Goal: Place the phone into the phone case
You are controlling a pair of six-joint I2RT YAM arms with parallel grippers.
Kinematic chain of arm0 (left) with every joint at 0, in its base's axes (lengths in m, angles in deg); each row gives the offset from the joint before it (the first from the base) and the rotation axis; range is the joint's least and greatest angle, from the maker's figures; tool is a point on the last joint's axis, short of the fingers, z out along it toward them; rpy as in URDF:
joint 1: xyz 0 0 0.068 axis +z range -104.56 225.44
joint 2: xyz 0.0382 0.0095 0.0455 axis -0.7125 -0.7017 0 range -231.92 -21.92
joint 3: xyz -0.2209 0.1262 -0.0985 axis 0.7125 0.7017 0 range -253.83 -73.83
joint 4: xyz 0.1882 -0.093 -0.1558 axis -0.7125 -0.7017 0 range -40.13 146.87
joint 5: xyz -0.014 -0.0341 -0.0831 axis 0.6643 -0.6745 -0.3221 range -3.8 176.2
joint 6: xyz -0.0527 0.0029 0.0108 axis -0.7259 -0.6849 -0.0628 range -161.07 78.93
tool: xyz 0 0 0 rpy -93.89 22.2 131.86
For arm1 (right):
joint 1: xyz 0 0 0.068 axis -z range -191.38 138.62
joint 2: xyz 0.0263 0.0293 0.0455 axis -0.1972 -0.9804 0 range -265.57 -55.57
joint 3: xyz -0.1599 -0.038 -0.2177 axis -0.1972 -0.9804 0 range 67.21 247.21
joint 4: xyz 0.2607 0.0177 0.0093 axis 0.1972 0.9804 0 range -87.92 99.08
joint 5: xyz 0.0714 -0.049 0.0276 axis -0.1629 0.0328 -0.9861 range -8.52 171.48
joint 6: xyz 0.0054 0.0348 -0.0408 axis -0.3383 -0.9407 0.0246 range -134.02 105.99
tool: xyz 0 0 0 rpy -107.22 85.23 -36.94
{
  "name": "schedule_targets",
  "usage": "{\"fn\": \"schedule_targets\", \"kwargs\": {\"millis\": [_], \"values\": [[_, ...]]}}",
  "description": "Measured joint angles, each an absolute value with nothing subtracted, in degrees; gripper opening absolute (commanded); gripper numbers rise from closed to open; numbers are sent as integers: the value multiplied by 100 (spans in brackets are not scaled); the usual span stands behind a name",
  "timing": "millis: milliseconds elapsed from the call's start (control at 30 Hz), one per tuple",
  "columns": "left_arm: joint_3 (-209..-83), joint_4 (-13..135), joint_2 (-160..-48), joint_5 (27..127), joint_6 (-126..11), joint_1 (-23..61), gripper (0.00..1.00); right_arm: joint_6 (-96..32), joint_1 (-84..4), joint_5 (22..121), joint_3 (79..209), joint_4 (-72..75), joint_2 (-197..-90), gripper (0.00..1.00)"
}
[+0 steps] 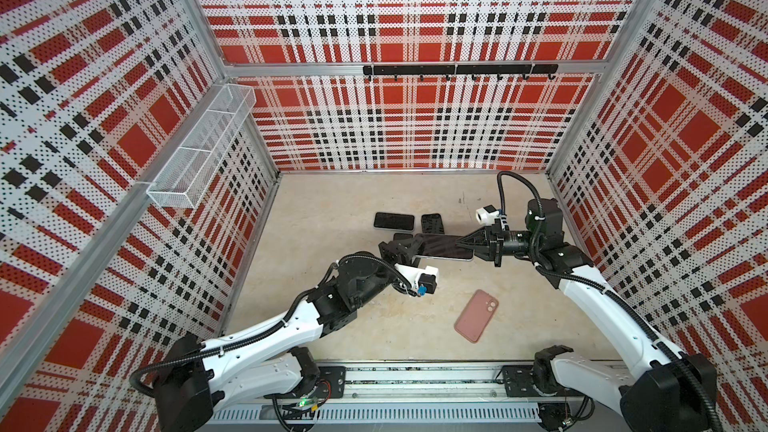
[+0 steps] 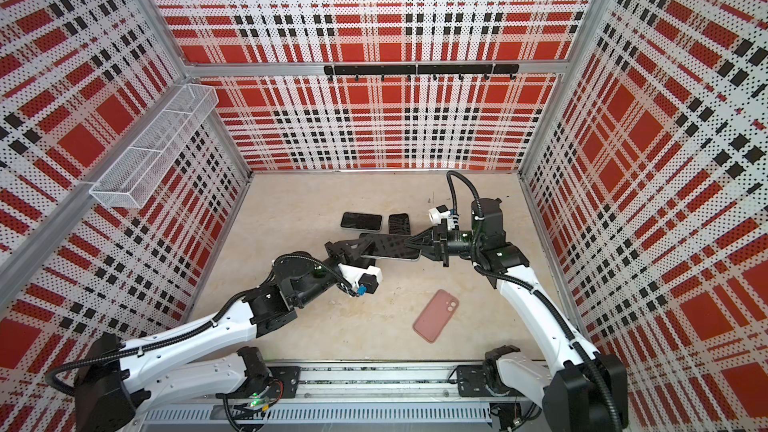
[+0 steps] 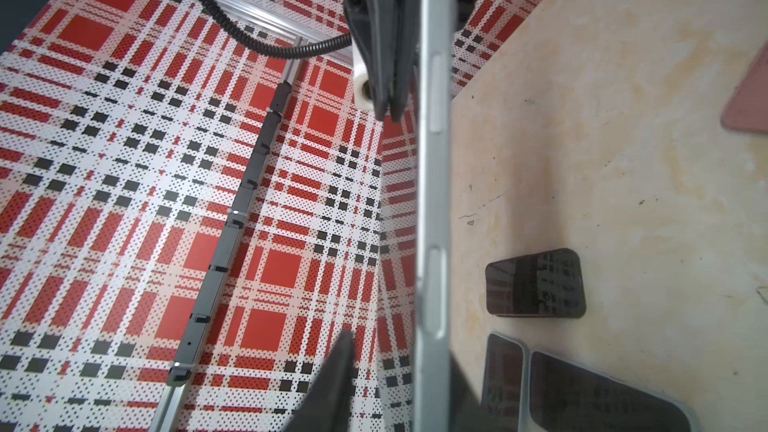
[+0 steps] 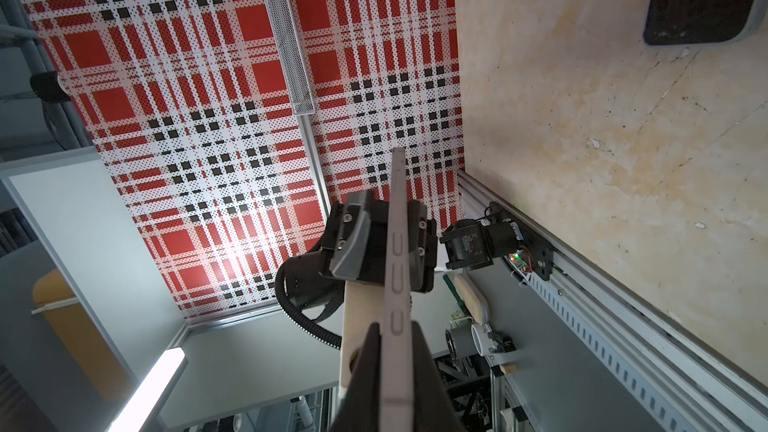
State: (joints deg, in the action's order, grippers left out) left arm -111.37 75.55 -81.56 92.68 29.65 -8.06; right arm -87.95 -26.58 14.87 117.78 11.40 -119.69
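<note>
A dark-screened phone (image 1: 442, 246) (image 2: 392, 246) with a silver frame hangs level above the table's middle. My right gripper (image 1: 459, 245) (image 2: 409, 245) is shut on its right end. In the right wrist view both fingers press the flat sides of the phone (image 4: 397, 263) at the gripper (image 4: 395, 326). My left gripper (image 1: 415, 246) (image 2: 365, 249) straddles the left end with its jaws open. In the left wrist view one finger (image 3: 340, 367) stands clear of the phone's edge (image 3: 432, 201); the other is mostly hidden behind it. The pink phone case (image 1: 476, 315) (image 2: 436, 315) (image 3: 748, 105) lies camera-cutout up on the table, nearer the front.
Three other dark phones lie behind the held one: one (image 1: 394, 221) (image 3: 602, 396) further left, one (image 1: 433, 224) (image 3: 536, 282) beside it, and one (image 3: 505, 380) partly under the left gripper. A mesh basket (image 1: 203, 143) hangs on the left wall and a hook rail (image 1: 457, 70) on the back wall.
</note>
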Motion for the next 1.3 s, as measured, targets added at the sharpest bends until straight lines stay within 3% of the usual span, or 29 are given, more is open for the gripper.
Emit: {"fn": "schedule_targets", "kwargs": {"millis": [200, 333, 500, 700, 833, 1033, 1300], "values": [[-11037, 7828, -7937, 9412, 2843, -841, 93, -8535, -2535, 1708, 11937, 1188, -12095, 0], [-10825, 7793, -7432, 9617, 2598, -898, 100, -8294, -2223, 2031, 12267, 1344, -12163, 0], [-10882, 7269, -6610, 10085, 1590, -1147, 99, -7407, -1689, 2729, 13015, 2209, -12163, 0], [-12523, 5374, -6523, 11051, -1122, -1260, 99, -5724, -1482, 4274, 14009, 3848, -12115, 0], [-13729, 4060, -6953, 11165, -3277, -1258, 99, -4948, -1486, 5341, 14053, 4618, -11914, 0], [-14016, 2506, -8009, 10297, -6873, -1239, 84, -4227, -1486, 6700, 13998, 5311, -11538, 0], [-13500, 1651, -9644, 8944, -10698, -1630, 82, -3746, -1484, 7450, 13008, 5343, -10843, 0]]}}
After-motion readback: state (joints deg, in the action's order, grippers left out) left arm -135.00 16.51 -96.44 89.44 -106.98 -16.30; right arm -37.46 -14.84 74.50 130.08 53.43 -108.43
